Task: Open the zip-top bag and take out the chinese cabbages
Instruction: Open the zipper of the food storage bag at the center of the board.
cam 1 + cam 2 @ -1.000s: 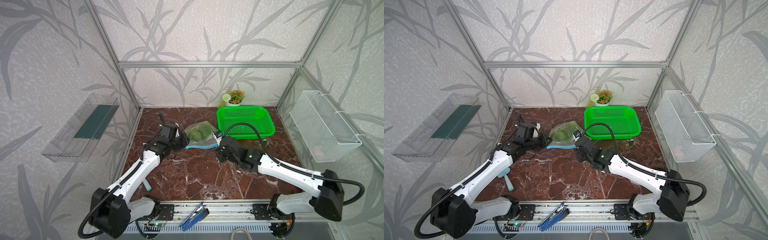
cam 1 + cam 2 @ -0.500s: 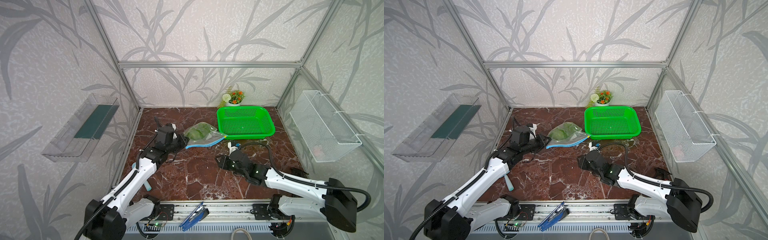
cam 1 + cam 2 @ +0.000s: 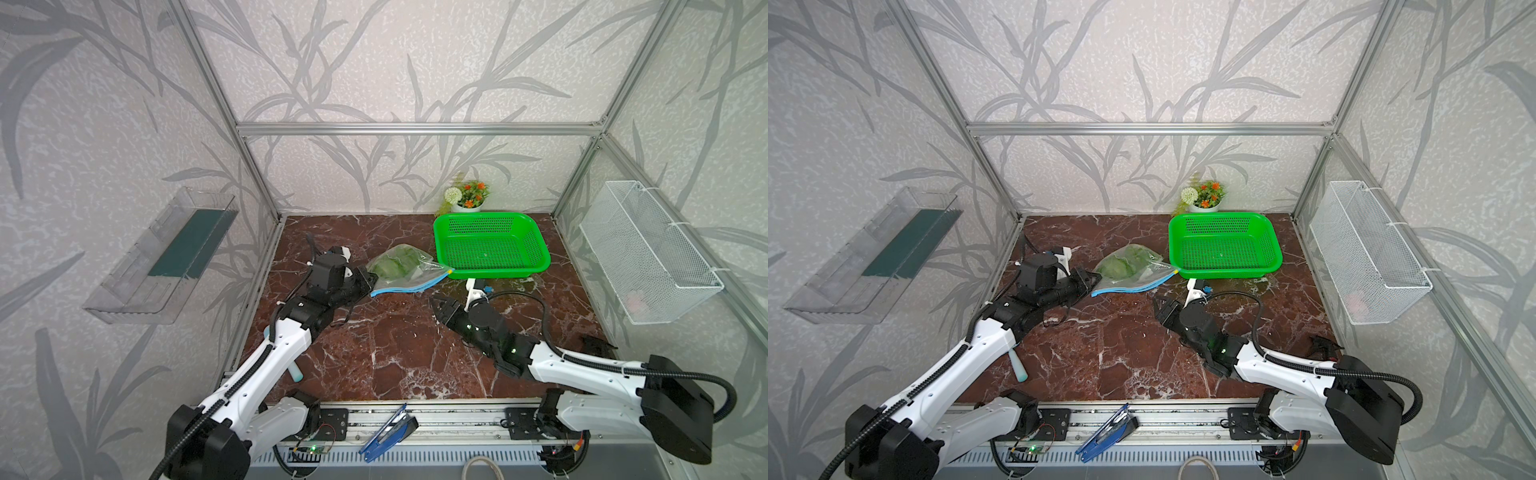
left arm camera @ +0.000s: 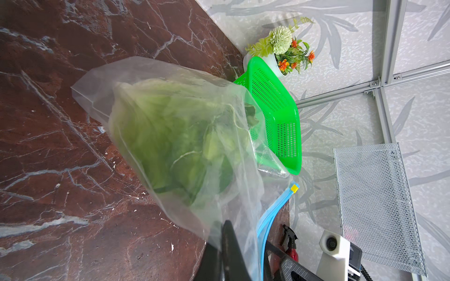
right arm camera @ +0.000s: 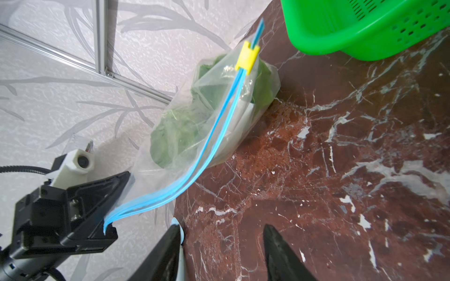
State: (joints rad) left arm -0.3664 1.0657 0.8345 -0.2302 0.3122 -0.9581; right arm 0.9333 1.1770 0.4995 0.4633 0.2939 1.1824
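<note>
- Front rail: one blue clip-like tool [image 3: 388,432], lying flat.
- Two arms, two grippers.
- One teal-handled item [image 3: 297,374] lies partly under the left arm. One dark spray bottle [image 3: 596,343] stands at the right edge of the surface [image 3: 395,357].
- Right gripper [image 5: 219,243]: jaws apart, nothing between them, well above bare surface, near the bag but clear of it. A second ago it sat against the bag's slider end; now it is drawn back toward the front.
- Left gripper [image 3: 368,286]: clamped on the near-left end of the blue zip strip [image 5: 215,136], same hold as before.
- One zip-top bag [image 3: 415,272]: mid-surface, just left of the basket. Whether its slider end touches the basket, cannot tell. Plastic is clear and crinkled.
- The zip tracks run parted from the left gripper up to one yellow slider [image 5: 247,57].
- Chinese cabbages [image 4: 175,136] are inside the bag: crinkled pale-green leaves. The heads cannot be told apart through the plastic, so no count.
- Behind: one green perforated basket [image 3: 540,266], and one potted plant [image 3: 467,198] at the back wall.
</note>
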